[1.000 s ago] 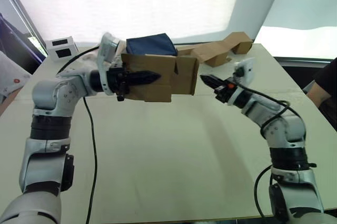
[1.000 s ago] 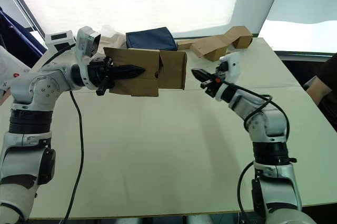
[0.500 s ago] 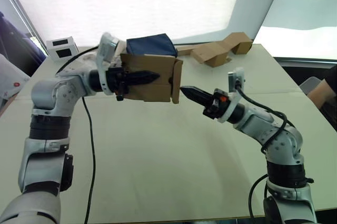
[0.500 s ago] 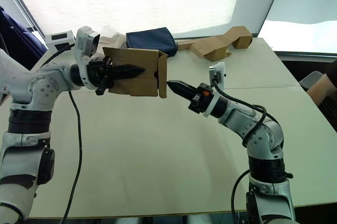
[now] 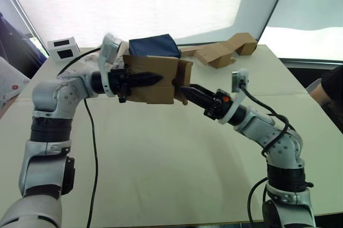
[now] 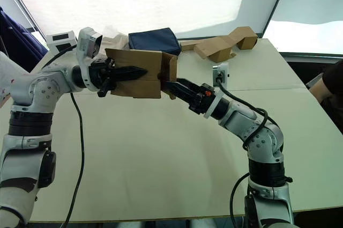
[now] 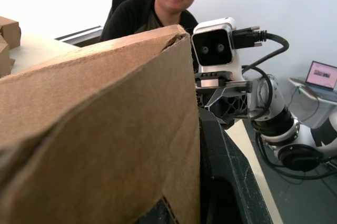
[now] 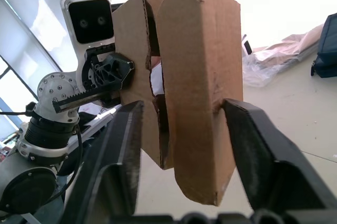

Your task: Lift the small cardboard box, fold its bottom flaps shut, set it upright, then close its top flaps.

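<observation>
The small cardboard box (image 5: 153,95) hangs on its side above the table. My left gripper (image 5: 154,78) is shut on its left wall, one black finger lying along the front face. At the box's right end a brown flap (image 5: 185,73) is bent across the opening. My right gripper (image 5: 185,90) is open at that end. In the right wrist view its fingers (image 8: 122,150) stand either side of the flap (image 8: 202,71), and the far one touches the flap's edge. The box's inside is mostly hidden.
On the far side of the table lie a navy blue bag (image 5: 154,45), bent brown cardboard pieces (image 5: 222,52) and a white box with black panels (image 5: 63,48). A person (image 7: 158,2) sits past the table's right side. A black cable (image 5: 94,147) trails from my left arm.
The right gripper has come in from the right to the box's end and has opened. The flap that stuck out sideways is now partly bent across the end. The left arm has held still.
</observation>
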`<move>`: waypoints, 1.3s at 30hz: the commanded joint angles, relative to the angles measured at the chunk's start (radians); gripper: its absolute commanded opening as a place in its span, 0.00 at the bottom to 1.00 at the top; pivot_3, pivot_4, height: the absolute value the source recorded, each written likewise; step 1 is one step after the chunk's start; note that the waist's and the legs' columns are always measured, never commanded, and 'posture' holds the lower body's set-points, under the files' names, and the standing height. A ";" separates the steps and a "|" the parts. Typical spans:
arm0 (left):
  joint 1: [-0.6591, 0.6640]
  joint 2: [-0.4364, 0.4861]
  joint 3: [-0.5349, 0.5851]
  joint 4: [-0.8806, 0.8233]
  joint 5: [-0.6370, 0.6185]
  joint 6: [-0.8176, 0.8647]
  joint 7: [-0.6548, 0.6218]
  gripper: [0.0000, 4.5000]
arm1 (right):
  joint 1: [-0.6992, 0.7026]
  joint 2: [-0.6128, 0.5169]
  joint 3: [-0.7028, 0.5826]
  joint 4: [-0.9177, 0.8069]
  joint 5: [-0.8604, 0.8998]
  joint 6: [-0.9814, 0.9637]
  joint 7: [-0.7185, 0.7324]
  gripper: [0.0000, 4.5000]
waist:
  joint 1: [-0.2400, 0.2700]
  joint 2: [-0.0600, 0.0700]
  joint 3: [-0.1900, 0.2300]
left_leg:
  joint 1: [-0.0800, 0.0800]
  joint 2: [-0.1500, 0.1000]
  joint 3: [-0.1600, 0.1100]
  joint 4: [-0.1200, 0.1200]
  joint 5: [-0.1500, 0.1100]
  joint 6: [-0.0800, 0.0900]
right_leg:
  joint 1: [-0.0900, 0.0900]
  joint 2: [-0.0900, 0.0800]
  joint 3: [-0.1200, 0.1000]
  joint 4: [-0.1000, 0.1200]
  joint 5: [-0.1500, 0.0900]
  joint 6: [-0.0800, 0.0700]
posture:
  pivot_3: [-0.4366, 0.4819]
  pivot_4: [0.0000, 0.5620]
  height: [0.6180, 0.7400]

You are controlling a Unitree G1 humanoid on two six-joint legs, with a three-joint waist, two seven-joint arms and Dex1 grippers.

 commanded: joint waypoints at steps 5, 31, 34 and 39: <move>-0.017 0.013 0.036 -0.032 -0.026 0.001 0.009 0.00 | -0.006 0.053 -0.073 0.004 0.179 0.007 -0.038 0.61 | 0.000 0.000 0.000 | 0.000 0.000 0.000 0.000 0.000 0.000 | 0.000 0.000 0.000 0.000 0.000 0.000 | 0.48 0.27 1.00; -0.017 0.022 0.042 -0.039 -0.048 0.016 0.013 0.00 | 0.005 0.108 -0.050 0.059 0.191 -0.030 -0.078 0.20 | -0.001 0.000 0.000 | 0.000 0.000 0.000 0.000 0.000 0.000 | 0.000 0.000 0.000 0.000 0.000 0.000 | 0.48 0.27 1.00; -0.017 0.022 0.042 -0.040 -0.047 0.015 0.013 0.00 | 0.001 0.110 -0.046 0.066 0.179 -0.042 -0.080 0.20 | -0.001 0.000 0.000 | 0.000 0.000 0.000 0.000 0.000 0.000 | 0.000 0.000 0.000 0.000 0.000 0.000 | 0.48 0.27 1.00; -0.017 0.019 0.041 -0.039 -0.046 0.012 0.016 0.00 | -0.004 0.120 -0.043 0.073 0.154 -0.064 -0.090 0.20 | -0.001 0.000 0.000 | 0.000 0.000 0.000 0.000 0.000 0.000 | 0.000 0.000 0.000 0.000 0.000 0.000 | 0.48 0.27 1.00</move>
